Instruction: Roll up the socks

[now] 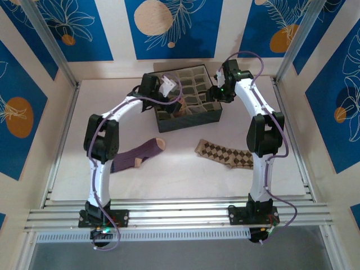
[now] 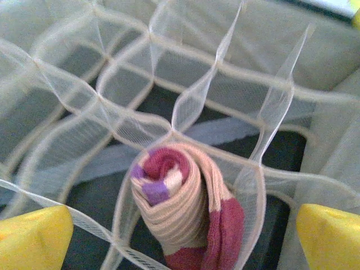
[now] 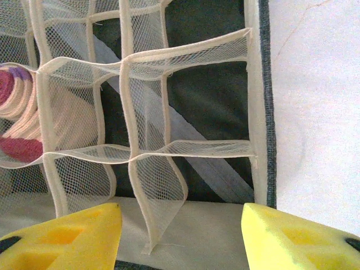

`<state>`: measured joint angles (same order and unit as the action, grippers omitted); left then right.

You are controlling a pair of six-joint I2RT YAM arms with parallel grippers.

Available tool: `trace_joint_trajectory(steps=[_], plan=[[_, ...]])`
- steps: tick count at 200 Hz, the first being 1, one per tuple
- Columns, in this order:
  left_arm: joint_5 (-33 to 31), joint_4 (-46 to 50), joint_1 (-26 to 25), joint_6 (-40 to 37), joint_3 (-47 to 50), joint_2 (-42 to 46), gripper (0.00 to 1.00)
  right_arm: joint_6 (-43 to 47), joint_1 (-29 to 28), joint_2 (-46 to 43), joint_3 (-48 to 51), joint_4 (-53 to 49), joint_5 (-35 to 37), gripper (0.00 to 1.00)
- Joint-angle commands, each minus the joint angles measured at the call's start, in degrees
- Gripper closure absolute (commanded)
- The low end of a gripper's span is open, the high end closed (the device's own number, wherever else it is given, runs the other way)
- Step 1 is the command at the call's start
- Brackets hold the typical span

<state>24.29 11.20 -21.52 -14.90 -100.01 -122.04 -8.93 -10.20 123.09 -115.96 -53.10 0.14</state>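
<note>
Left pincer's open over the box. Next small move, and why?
Probably lift the left pincer straight up out of the box. Its jaws stand wide apart, and the rolled beige-and-maroon sock sits in a mesh cell, clear of both fingers. The purple sock, on that arm's side, lies flat and unrolled on the table.

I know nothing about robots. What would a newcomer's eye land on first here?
Probably the white left arm and right arm, both bent over a grey compartment box at the back of the table. In one of its mesh cells sits a rolled beige sock with a maroon toe, with the left gripper open over it. In front of the box, a purple sock and a diamond-patterned sock lie flat.
</note>
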Motion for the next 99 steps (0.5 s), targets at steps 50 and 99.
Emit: trace_joint_trajectory(steps=[50, 99], plan=[[-18.9, -7.4, 2.9, 11.3, 17.7, 23.1, 0.0, -0.5, -4.2, -9.8, 2.9, -2.7, 1.7, 0.42], [-24.5, 5.5, 9.1, 20.5, 34.0, 36.9, 0.0, -5.1, -14.5, -15.4, 14.9, 3.1, 1.3, 0.42]])
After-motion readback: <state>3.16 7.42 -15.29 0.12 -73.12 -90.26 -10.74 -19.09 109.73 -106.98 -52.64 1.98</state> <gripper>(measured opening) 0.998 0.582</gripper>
